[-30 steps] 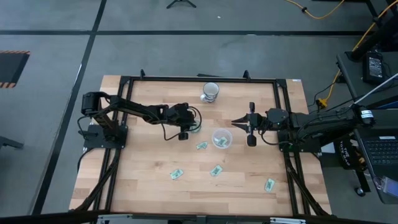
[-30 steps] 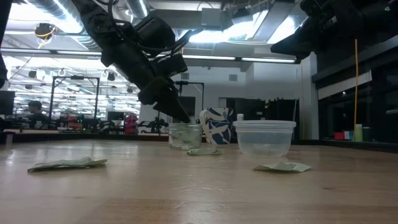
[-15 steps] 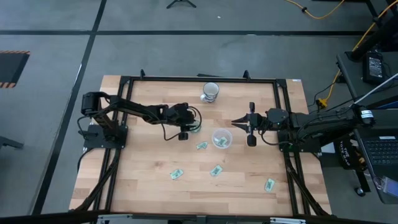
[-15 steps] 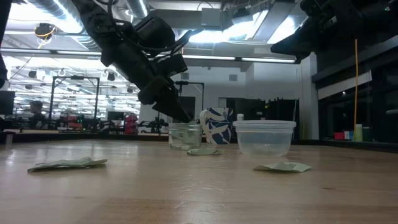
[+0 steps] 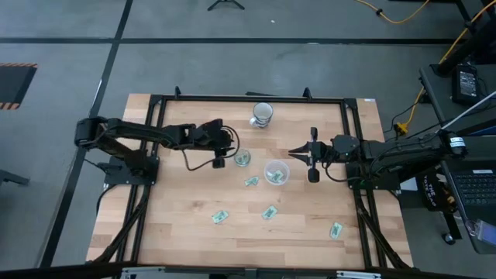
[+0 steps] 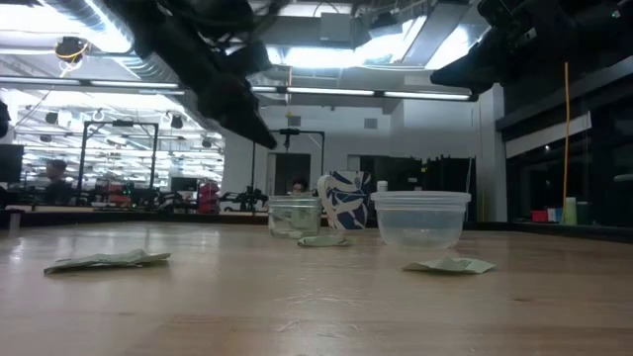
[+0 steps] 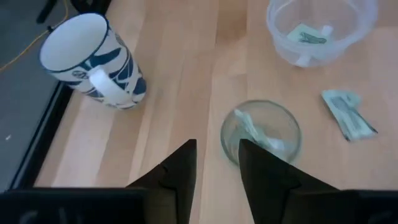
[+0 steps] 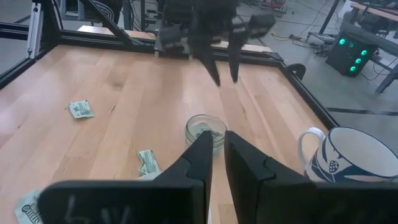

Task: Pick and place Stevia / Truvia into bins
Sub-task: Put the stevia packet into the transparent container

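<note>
The narrow clear glass (image 5: 242,159) (image 7: 261,132) stands on the table with a light green packet inside. The wider white plastic cup (image 5: 275,172) (image 7: 320,28) holds packets too. Loose packets lie flat on the wood (image 5: 251,182), (image 5: 220,217), (image 5: 269,211), (image 5: 335,229). My left gripper (image 5: 231,147) (image 7: 217,158) is open and empty. It hovers above the table just left of the glass. My right gripper (image 5: 296,153) (image 8: 216,146) hangs above the table to the right of the plastic cup, with a narrow gap between its fingers and nothing in it.
A white mug with blue pattern (image 5: 263,114) (image 7: 93,62) stands near the far edge, behind the glass. A black metal frame (image 5: 248,98) runs round the tabletop. In the low view a packet (image 6: 107,261) lies at the near left and another (image 6: 450,265) in front of the plastic cup.
My left gripper has drawn back from over the glass toward the table's left edge and has risen; in the low view its fingers now hang well above and to the left of the glass. The right arm has kept still.
</note>
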